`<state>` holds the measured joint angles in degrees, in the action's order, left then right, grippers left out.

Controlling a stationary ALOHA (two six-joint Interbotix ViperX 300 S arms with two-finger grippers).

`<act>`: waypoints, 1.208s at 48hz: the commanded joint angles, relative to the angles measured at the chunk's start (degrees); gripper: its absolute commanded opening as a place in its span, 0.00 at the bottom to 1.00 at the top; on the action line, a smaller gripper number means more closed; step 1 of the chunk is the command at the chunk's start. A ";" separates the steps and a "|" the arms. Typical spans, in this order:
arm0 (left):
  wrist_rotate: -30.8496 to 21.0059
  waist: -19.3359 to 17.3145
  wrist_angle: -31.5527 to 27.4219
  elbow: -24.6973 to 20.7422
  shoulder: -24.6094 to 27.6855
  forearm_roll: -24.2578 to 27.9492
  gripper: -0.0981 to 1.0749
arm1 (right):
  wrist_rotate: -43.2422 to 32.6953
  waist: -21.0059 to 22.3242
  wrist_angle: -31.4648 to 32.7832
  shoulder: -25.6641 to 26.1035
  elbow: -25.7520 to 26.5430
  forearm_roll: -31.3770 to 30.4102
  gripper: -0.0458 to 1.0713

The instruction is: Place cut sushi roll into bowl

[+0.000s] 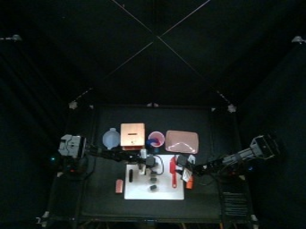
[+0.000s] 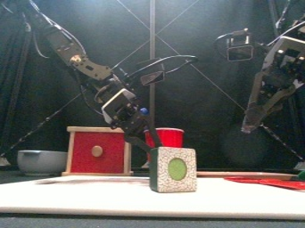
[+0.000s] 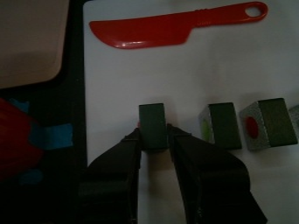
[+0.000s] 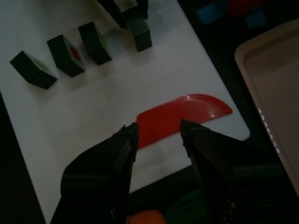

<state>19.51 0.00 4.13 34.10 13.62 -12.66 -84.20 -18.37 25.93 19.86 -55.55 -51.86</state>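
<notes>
Holding a sushi piece: bowl (image 2: 42,161) beside box (image 2: 98,150).

Top: straight down from high, counter (image 1: 153,183) small. Front: level at counter edge, close. Wrists: near, downward. Shared across wrist views: white board (image 3: 128,87) and red knife (image 3: 176,26).

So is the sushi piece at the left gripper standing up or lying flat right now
Standing on edge. In the left wrist view the sushi piece shows its narrow dark side, upright on the white board, with the left gripper around it.
</notes>
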 commanded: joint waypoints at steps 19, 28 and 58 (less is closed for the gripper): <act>-0.09 0.88 -2.11 4.13 -15.56 0.00 0.49 | 0.00 0.18 -0.09 0.53 0.18 0.26 0.76; 0.00 1.05 -1.58 13.80 -30.50 0.97 0.49 | 0.09 0.18 -0.09 0.53 0.18 0.26 0.76; -0.09 -32.26 1.85 40.08 -68.55 -5.89 0.49 | 0.09 0.26 0.00 0.53 0.44 0.26 0.76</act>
<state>19.25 -25.93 5.80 73.30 -54.32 -16.61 -84.20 -18.11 25.93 19.86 -55.81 -51.50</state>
